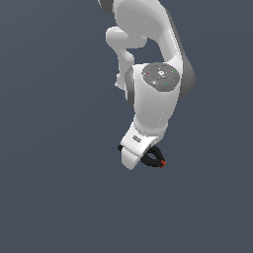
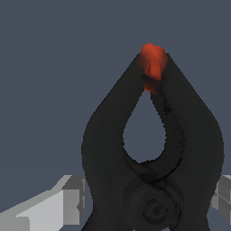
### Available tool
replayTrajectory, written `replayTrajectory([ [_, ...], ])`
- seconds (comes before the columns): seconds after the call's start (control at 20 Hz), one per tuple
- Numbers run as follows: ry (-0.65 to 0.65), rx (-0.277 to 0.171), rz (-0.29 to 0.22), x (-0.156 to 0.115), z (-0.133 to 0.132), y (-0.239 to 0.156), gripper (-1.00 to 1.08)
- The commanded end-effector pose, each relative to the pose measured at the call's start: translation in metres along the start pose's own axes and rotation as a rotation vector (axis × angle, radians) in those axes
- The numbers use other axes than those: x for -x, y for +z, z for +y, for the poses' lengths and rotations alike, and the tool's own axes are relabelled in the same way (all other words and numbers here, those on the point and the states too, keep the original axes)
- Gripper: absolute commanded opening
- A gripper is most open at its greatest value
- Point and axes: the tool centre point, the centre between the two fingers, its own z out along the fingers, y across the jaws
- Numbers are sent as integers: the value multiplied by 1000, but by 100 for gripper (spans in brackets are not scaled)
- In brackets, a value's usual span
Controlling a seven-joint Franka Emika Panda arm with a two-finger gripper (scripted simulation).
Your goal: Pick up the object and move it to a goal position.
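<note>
1. Below the white arm (image 1: 155, 74), at the middle of the exterior view, the gripper (image 1: 141, 157) points down over a plain slate-grey floor (image 1: 49, 197).
2. Tucked against the gripper's lower end, on the exterior view's right, sits the clamp (image 1: 154, 159) — a small black loop with a red-orange tip (image 1: 162, 163) poking out furthest to that side.
3. A sliver of black also peeks out at the gripper's other side, toward the exterior view's left; whether that belongs to the clamp I cannot tell.
4. From the wrist view the clamp (image 2: 153, 153) fills most of the picture: two black limbs curve together into a teardrop opening and meet at the red-orange tip (image 2: 152, 63), with a round pivot low in the body.
5. Pale grey fingers (image 2: 67, 198) flank the clamp's body on both sides — one pressed close on one side, the other (image 2: 223, 194) just showing at the opposite edge. The jaws stand wide apart, with the clamp between them.
6. Whether the clamp touches the floor or hangs clear of it, neither view lets me say.
</note>
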Motion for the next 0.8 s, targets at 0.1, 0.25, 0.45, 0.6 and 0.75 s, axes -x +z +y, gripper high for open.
replayTrajectory([
  [0.1, 1, 1, 0, -24, -6, -27, -100],
  [0.25, 1, 1, 0, -34, -8, -37, -100],
  [0.45, 1, 1, 0, -43, -9, -46, -100],
  [0.6, 1, 1, 0, -46, -10, -50, -100],
  [0.75, 1, 1, 0, -47, -10, -51, -100],
])
